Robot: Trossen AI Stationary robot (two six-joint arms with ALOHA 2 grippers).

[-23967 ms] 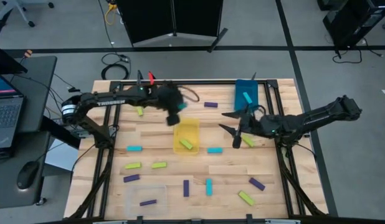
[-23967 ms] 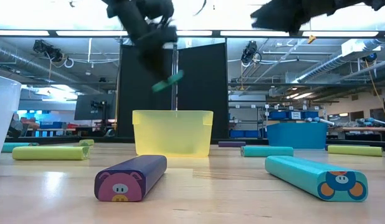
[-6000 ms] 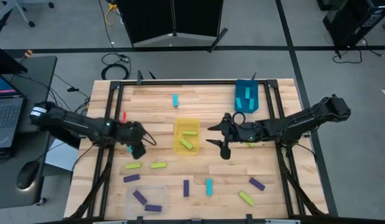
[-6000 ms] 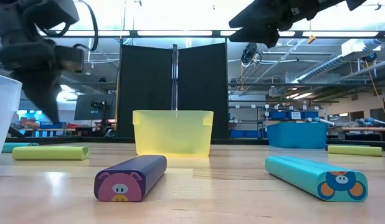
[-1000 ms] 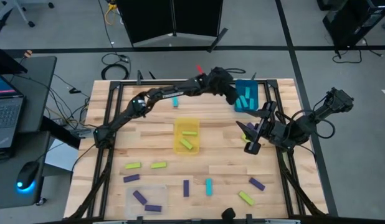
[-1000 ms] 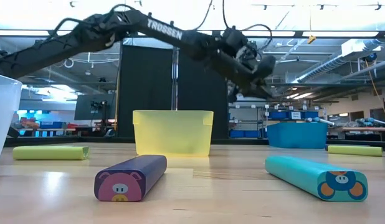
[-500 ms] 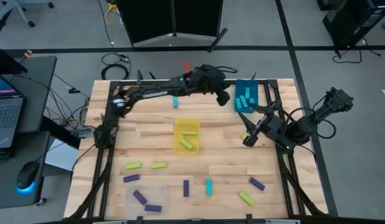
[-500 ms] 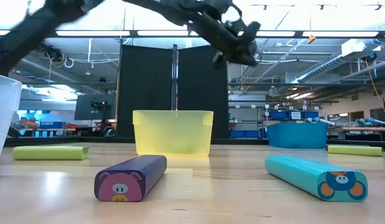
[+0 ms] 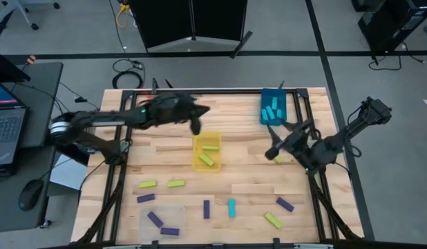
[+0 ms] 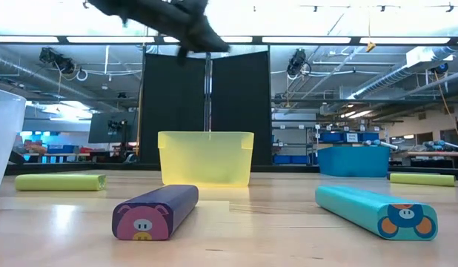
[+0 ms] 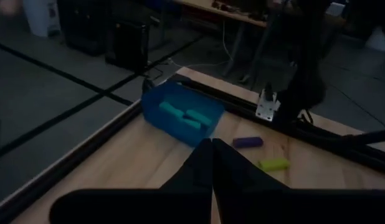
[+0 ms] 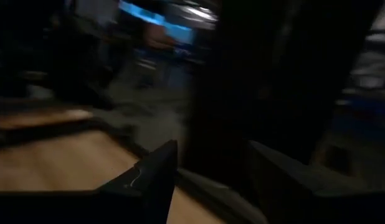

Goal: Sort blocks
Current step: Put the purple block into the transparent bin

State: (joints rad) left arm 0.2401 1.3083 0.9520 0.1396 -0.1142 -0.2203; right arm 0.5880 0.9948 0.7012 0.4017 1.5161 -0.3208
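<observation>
Blocks lie scattered on the wooden table: yellow-green ones, purple ones, a cyan one. Two yellow-green blocks rest in the yellow bin, cyan ones in the blue bin, and purple ones in the clear bin. My left gripper is shut and empty, in the air by the yellow bin's far edge. My right gripper is open near the table's right edge, just near of the blue bin, above a yellow-green block.
In the low view a purple pig-faced block and a cyan block lie closest, with the yellow bin behind them. The left wrist view shows the blue bin, a purple block and a yellow-green one beside the frame rail.
My left arm has swung from over the blue bin at the far right toward the table's left, ending by the yellow bin's far edge. My right gripper has shifted a little toward the far edge and turned.
</observation>
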